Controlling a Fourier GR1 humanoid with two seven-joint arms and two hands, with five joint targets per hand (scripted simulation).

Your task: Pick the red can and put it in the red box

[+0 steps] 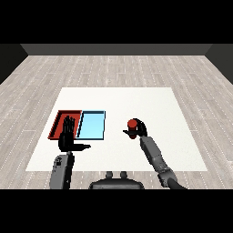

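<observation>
A white table [136,98] fills the middle of the view, square-edged and seen from above and slightly behind. On its left part lies a light blue tray [92,125], shallow and rectangular, its long sides running away from the viewer. Around the table stretches a floor of pale grey wooden planks [118,68], ending at a dark wall [116,49].

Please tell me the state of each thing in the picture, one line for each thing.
red can: upright, held by the right robot hand, outside both trays
right robot hand: curled round the can
left robot hand: open, fingers straight, over the red tray
red tray: holds no can
light blue tray: holds nothing
</observation>
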